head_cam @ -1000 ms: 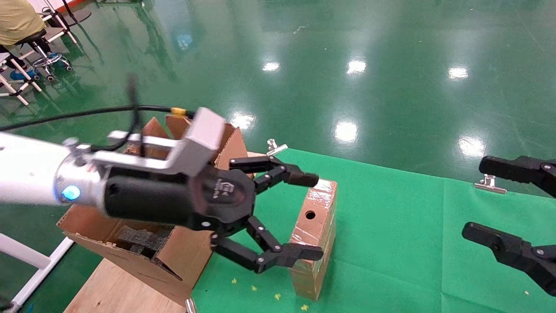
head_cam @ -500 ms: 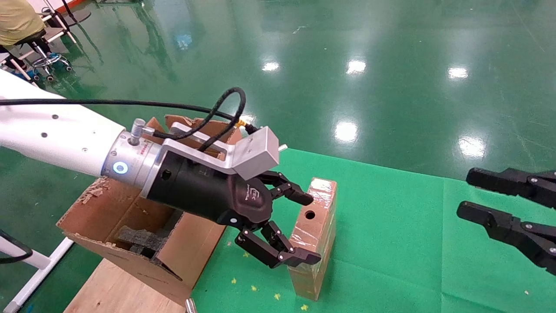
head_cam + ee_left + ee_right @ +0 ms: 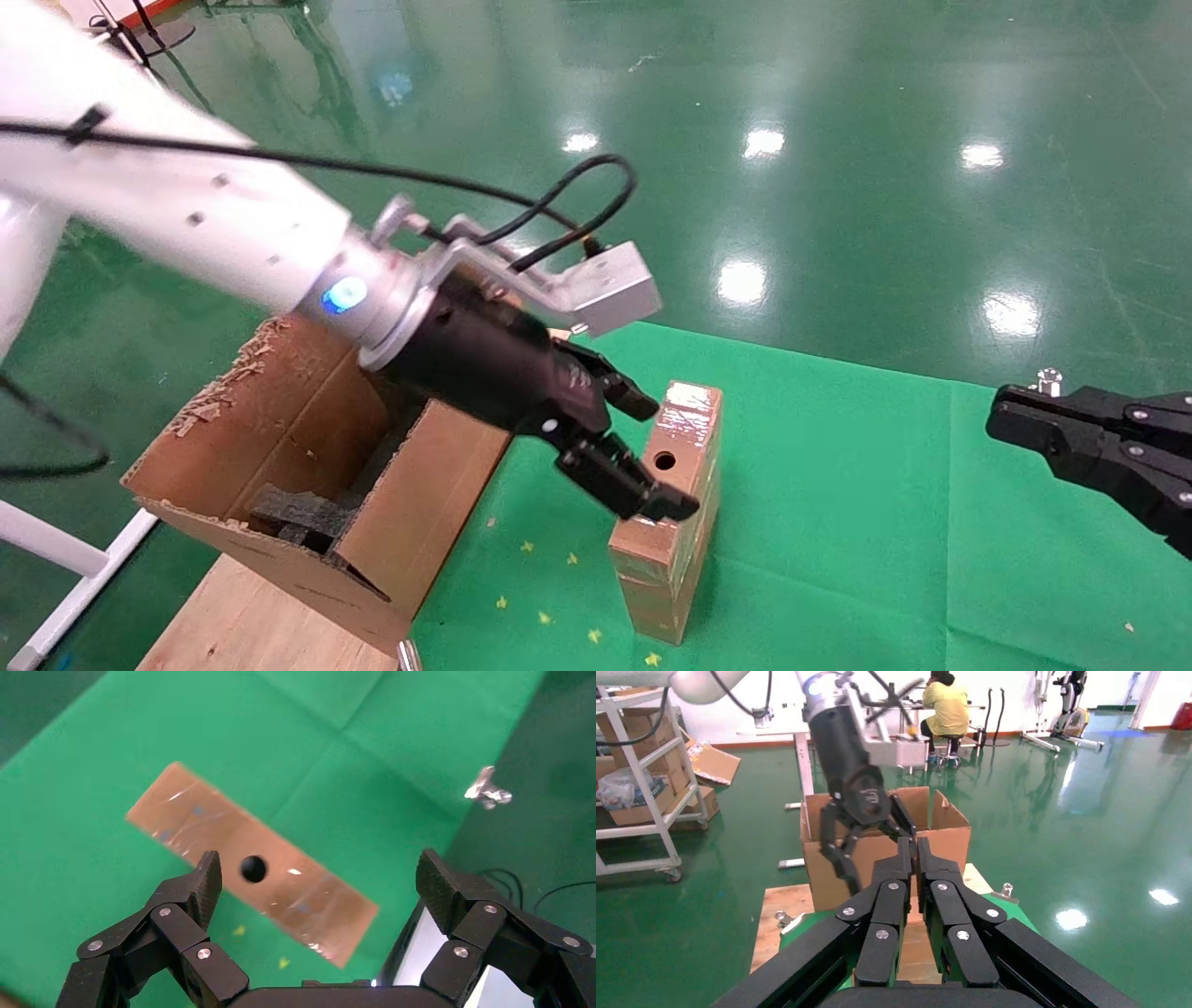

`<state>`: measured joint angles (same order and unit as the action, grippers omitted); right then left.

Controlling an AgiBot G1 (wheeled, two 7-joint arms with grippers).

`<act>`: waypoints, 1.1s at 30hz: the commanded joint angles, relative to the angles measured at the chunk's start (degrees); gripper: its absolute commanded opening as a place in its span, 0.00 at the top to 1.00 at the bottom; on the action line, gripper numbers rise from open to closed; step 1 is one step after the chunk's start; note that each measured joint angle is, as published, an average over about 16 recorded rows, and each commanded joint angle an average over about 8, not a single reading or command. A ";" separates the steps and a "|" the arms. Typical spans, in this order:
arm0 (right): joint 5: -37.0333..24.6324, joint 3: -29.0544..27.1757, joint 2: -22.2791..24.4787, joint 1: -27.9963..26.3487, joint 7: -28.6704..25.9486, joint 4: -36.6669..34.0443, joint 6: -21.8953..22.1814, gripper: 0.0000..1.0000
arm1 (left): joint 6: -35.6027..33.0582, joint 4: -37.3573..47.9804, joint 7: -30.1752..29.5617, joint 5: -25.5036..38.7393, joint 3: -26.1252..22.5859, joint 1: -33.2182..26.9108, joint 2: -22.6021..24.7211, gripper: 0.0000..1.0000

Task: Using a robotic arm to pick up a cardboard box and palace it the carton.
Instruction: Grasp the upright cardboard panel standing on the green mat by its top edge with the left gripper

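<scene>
1. Nearest the robot on its left side, the carton point(image 3: 279, 494) sits on a wooden board with its torn flaps splayed and black foam point(image 3: 298, 517) showing inside; its mouth is open upward, probably so the box can go in from above.
2. Just beyond, the cardboard box point(image 3: 672, 508) stands on its short end on the green cloth of the tabletop point(image 3: 838, 522), its holed face turned toward the carton (standing on end, it offers two broad faces to pinch).
3. The left gripper point(image 3: 643, 452), on the robotic arm point(image 3: 186, 214), reaches in over the carton's edge toward that face. In the left wrist view its fingers point(image 3: 204, 881) are spread wide, the box lying between them and farther off. In the head view the lower fingertip overlaps the face by the hole, but I cannot tell whether it touches. Nothing is held yet, and I judge this to be the approach before the grasp.
4. Farther right, well apart from the box, the right gripper point(image 3: 1090, 443) hangs idle over the cloth; the right wrist view shows its fingers point(image 3: 891, 903) drawn together on nothing.
5. Beyond lies glossy green floor point(image 3: 838, 140).
</scene>
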<state>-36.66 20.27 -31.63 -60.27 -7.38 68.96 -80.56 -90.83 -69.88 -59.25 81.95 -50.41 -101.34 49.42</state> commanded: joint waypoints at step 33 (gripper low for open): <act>0.00 0.00 0.00 0.02 0.00 -0.02 0.02 0.22 | 0.29 16.12 -31.29 4.11 -25.66 -15.92 18.26 0.00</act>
<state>-36.67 20.27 -31.63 -60.25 -7.38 68.94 -80.54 -90.49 -54.01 -89.75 86.26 -75.57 -116.99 67.45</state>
